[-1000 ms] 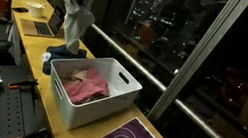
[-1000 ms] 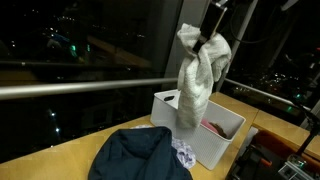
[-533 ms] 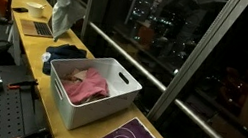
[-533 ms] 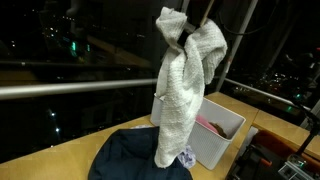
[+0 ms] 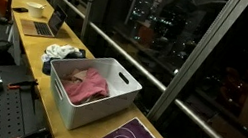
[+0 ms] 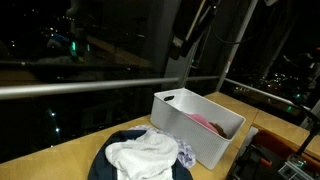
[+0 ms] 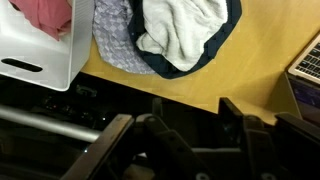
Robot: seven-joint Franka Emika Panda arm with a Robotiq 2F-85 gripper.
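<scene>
Pincer [image 7: 180, 135] hangs high above the bench [image 6: 45, 165], jaws apart and holding nothing. White cloth [image 6: 143, 156] lies crumpled on top of the dark garment [image 6: 125, 138], just beside the white bin [image 6: 200, 135] and well clear of the pincer. Judged from this layout, the set-down of the cloth is complete. Pink cloth [image 5: 85, 88] lies inside the bin. Patterned cloth [image 7: 115, 45] lies between garment and bin.

Above the white rectangular plastic bin [image 6: 185, 135], the arm [image 6: 203, 18] is a dark, slim silhouette. Its matte black gripper [image 7: 185, 140] has two thick, angular, jointed metal fingers [image 7: 118, 138].
</scene>
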